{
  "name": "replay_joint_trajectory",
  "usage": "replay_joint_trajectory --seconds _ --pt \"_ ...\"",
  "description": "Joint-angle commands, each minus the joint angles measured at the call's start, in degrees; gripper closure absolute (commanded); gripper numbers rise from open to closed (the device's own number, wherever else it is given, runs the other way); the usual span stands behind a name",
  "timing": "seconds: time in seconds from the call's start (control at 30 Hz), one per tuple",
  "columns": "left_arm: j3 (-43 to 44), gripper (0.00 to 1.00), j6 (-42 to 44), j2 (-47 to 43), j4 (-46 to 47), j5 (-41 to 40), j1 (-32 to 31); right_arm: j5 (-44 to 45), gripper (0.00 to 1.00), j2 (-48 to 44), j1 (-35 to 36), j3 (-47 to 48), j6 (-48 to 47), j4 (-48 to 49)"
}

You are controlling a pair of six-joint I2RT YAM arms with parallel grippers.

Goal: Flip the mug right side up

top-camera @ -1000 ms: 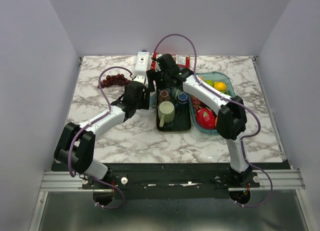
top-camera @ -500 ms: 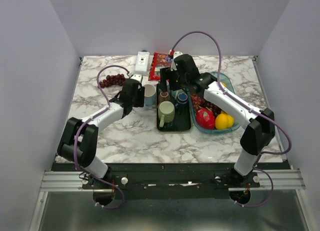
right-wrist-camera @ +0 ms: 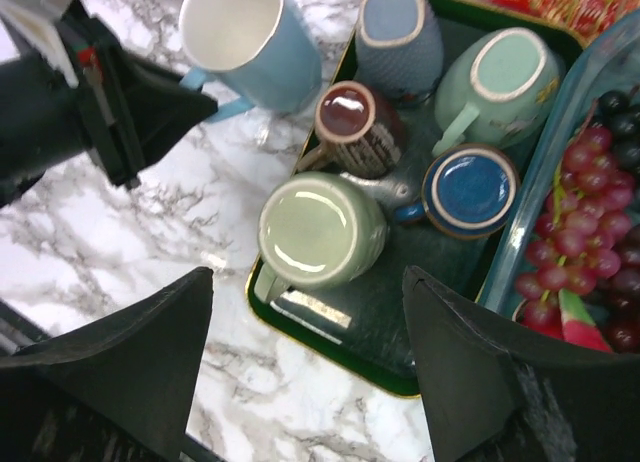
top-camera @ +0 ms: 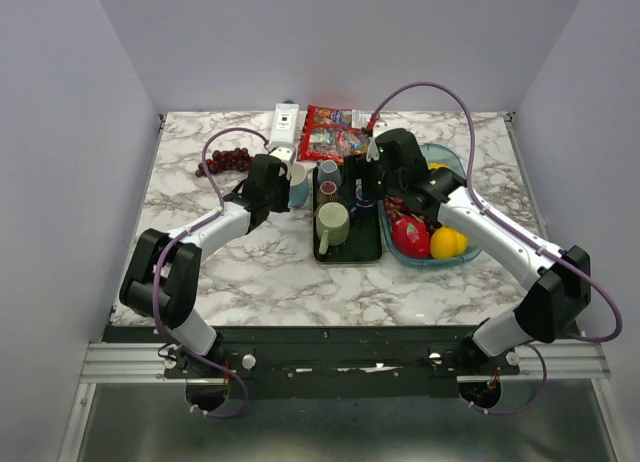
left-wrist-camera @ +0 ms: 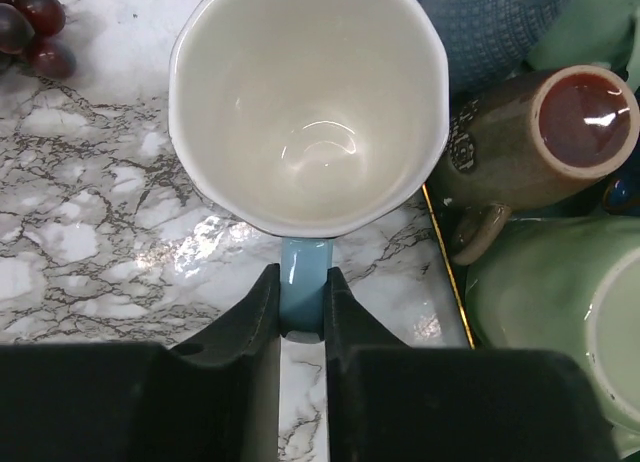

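The light blue mug with a white inside stands on the marble just left of the tray, its mouth facing up. My left gripper is shut on the mug's blue handle, with both fingers pressed against it. The right wrist view shows the same mug and left gripper at the top left. My right gripper hangs open above the tray, over an upturned green mug, and holds nothing.
The dark green tray holds several mugs, bottoms up or on their sides. A teal bin of fruit sits to its right. Dark grapes, a white device and a red snack packet lie at the back.
My left jaws have closed onto the mug's handle. The right arm has drawn back to the right, away from the mug, and now hangs over the tray.
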Motion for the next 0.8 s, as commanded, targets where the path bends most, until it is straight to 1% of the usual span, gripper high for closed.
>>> replay_joint_trajectory --seconds 0.0,0.03,0.07,0.1,0.13,0.17,0.2,0.3,0.33,0.4,0.43,0.5,0.53,0.57,0.63,0.67,0.7,0.73,0.77 --pt "1.6 0.88 -1.36 0.58 0.88 -3.62 -0.02 -5.64 0.17 -3.78 -0.14 -5.75 1.75 0.04" --pt "1.69 0.91 -2.66 0.5 0.27 -4.93 -0.02 -7.13 0.17 -4.22 -0.14 -6.81 2.8 0.04" --pt "1.69 0.96 -3.29 0.32 0.09 -5.9 -0.02 -7.75 0.17 -5.1 -0.14 -7.77 3.33 0.39" --pt "1.43 0.99 -3.99 0.06 0.18 -9.05 -0.02 -8.37 0.17 -5.45 -0.05 -10.13 3.95 0.83" --pt "1.34 1.0 -5.65 -0.21 -0.26 -10.56 -0.02 -9.25 0.17 -5.89 -0.05 -11.11 5.17 1.35" --pt "1.08 1.0 -5.93 -0.73 -0.09 -11.62 -0.02 -9.52 0.17 -6.85 0.03 -12.25 5.79 2.32" --pt "0.47 1.0 -6.28 -1.0 0.09 -14.41 -0.11 -9.69 0.17 -7.12 0.38 -14.35 6.41 2.94" --pt "-0.5 1.0 -6.02 -1.88 0.7 -18.12 -0.46 -9.43 0.17 -8.09 1.61 -16.57 8.43 4.43" --pt "-0.51 1.0 -5.58 -1.88 0.79 -21.61 -0.72 -9.08 0.17 -8.01 1.97 -17.62 9.39 4.7" --pt "-0.33 1.0 -4.18 -1.62 0.7 -23.83 -1.51 -8.03 0.17 -7.4 3.28 -18.24 10.54 5.05" --pt "-0.07 1.0 -3.91 -1.35 0.18 -24.89 -1.6 -6.02 0.17 -7.22 3.81 -18.76 11.76 5.14" --pt "0.02 1.0 -4.17 -0.47 -0.17 -25.25 -1.61 -3.82 0.16 -6.78 5.12 -19.47 13.43 5.4" --pt "-0.15 0.97 -4.35 -0.21 -0.26 -25.16 -1.61 -1.72 0.16 -6.17 5.65 -19.73 15.18 5.58" --pt "-0.24 0.9 -4.52 0.05 -0.26 -24.9 -1.61 -1.09 0.14 -5.9 6.1 -20.26 15.9 6.19" --pt "-0.59 0.84 -5.4 0.14 -0.26 -24.81 -1.52 4.77 0.11 -4.76 7.85 -20.35 17.48 6.37" --pt "-0.68 0.75 -5.66 -0.03 -0.18 -25.24 -1.6 6.63 0.05 -4.32 8.47 -20.26 17.75 6.37" --pt "-1.03 0.73 -6.01 -0.21 -0.09 -25.42 -1.61 8.65 0.01 -3.71 9.69 -19.83 18.27 6.28" --pt "-1.38 0.68 -6.45 -0.56 0.52 -25.34 -1.61 12.15 0.0 -3.18 10.23 -19.74 19.93 6.11" --pt "-1.91 0.51 -6.63 -1.52 0.96 -25.42 -1.61 12.97 0.0 -1.95 10.49 -19.48 20.99 5.84"
